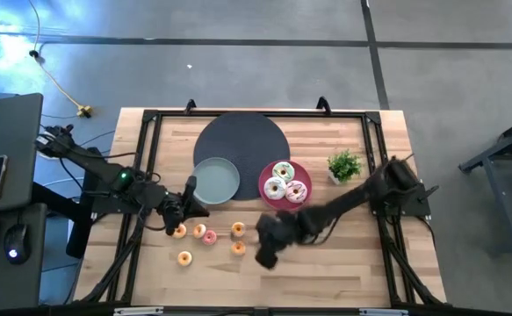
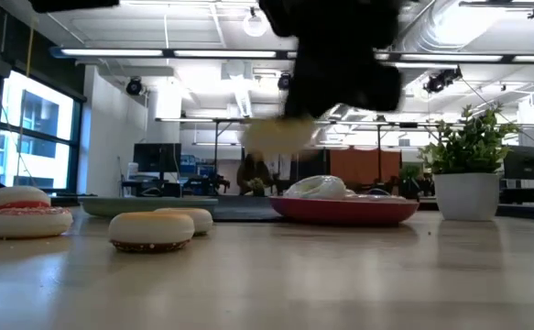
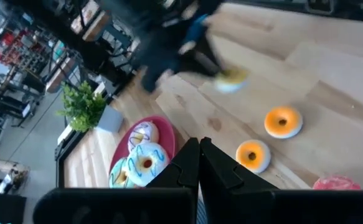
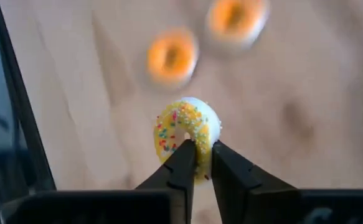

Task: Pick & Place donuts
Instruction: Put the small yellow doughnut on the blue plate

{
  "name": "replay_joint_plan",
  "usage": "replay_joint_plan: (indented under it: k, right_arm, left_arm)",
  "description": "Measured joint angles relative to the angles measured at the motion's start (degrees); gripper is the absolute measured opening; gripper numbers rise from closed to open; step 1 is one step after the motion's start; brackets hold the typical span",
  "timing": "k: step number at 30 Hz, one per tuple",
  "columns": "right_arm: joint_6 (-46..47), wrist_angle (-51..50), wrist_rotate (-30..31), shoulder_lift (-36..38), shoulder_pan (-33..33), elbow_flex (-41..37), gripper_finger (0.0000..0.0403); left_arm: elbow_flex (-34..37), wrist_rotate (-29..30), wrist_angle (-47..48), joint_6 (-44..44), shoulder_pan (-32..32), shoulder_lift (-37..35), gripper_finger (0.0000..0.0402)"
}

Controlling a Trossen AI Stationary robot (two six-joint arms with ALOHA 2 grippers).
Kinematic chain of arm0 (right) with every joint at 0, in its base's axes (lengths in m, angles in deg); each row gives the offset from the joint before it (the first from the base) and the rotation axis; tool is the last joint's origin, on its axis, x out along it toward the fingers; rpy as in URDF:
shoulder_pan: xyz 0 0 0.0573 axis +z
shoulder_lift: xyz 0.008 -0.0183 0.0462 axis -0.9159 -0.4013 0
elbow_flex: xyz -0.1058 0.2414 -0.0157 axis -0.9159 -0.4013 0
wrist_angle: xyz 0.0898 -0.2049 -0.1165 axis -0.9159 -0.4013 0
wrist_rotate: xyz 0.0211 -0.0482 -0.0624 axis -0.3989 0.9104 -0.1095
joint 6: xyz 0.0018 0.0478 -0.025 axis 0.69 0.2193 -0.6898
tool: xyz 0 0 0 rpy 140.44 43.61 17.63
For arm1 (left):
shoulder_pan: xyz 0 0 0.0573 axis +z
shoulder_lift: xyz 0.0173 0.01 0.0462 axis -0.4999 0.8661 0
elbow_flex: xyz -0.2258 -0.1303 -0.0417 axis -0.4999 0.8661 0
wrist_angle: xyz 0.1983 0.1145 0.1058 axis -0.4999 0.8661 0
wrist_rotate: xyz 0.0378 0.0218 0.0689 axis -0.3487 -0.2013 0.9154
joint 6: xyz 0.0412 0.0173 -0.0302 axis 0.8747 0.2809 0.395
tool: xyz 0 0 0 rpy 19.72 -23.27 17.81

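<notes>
We saw the right gripper (image 4: 197, 163) clamped on a yellow sprinkled donut (image 4: 186, 132), its rim pinched between the fingers (image 4: 180, 168) and lifted above the worktop (image 4: 306, 137). The left gripper (image 3: 198, 163) waited beside the grey-green plate (image 1: 215, 180), fingers together.

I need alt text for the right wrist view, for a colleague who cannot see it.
The right tool pinches the rim of a small yellow sprinkled donut, holding it above the wooden table. Two small orange donuts lie blurred on the table beyond it.
</notes>
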State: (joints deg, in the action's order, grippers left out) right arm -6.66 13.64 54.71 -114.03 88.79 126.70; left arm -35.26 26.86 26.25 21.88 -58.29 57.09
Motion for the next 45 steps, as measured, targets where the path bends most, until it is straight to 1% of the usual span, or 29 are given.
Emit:
replay_joint_plan:
  k: [3, 5, 10, 13, 16, 19, 21, 24, 28, 31, 35, 36, 40, 45]
  right_arm:
    - [-0.47, 0.49, 2.36, 2.95, -4.87, 0.0, 0.0037]
    - [-2.46, 3.11, 2.89, 3.51, -8.42, 0.0, 0.0041]
    - [-4.56, 13.09, -0.63, 2.49, -16.52, 0.04, 0.0052]
    - [-4.59, 14.51, -1.41, 1.26, -19.98, -0.02, 0.0054]
    - [-4.57, 16.95, -3.28, 0.13, -22.4, -0.02, 0.0054]
    - [-4.45, 20.4, -4.42, -1.58, -23.8, 0.0, 0.0054]
    - [-3.12, 21.96, -5.52, -3.73, -24.69, 0.9, 0.0054]
    - [-2.73, 22.13, -7.93, -8.05, -25.14, 4.96, 0.0054]
    - [-7.11, 15.38, -4.38, -10.46, -25.22, 11.79, 0.0054]
    - [-11.49, 8.52, -7.68, -10.5, -27.27, 14.2, 0.0054]
    - [-15.31, 3.49, -9.73, -10.79, -29.66, 13.64, 0.0054]
    - [-15.92, 3.07, -10.75, -10.85, -29.89, 13.62, 0.0054]
    - [-16.72, 7.52, -13.94, -13.4, -29.59, 13.81, 0.0054]
    - [-17.92, 8.64, -15.9, -16.97, -29.45, 16.5, 0.0054]
  left_arm:
    - [0.0, 2.71, 0.41, -0.07, -3.06, -1.21, 0.0]
    - [0.0, 5.48, 0.8, -0.16, -5.53, -2.26, 0.0]
    - [0.0, 12.34, 2.12, -1.07, -11.31, -4.93, 0.0]
    - [0.0, 16.51, 2.74, -1.05, -13.95, -6.6, 0.0]
    - [0.0, 21.58, 2.73, -0.9, -15.0, -8.0, 0.0]
    - [0.0, 23.49, 2.05, 0.44, -14.62, -8.9, 0.0]
    - [0.0, 21.98, 0.47, 3.29, -13.81, -8.91, 0.0]
    - [0.0, 19.56, -1.74, 5.53, -11.95, -8.67, 0.0]
    - [0.0, 19.82, -2.19, 8.29, -8.39, -8.69, 0.0]
    - [0.0, 19.21, -3.21, 8.54, -4.44, -8.8, 0.0]
    - [-0.02, 15.86, -4.19, 10.09, 1.28, -8.77, 0.0]
    - [0.0, 15.08, -4.43, 10.39, 2.76, -8.77, 0.0]
    - [-0.01, 12.18, -5.4, 10.6, 7.82, -8.77, 0.0]
    - [0.0, 10.59, -6.21, 10.6, 10.46, -8.88, 0.0]
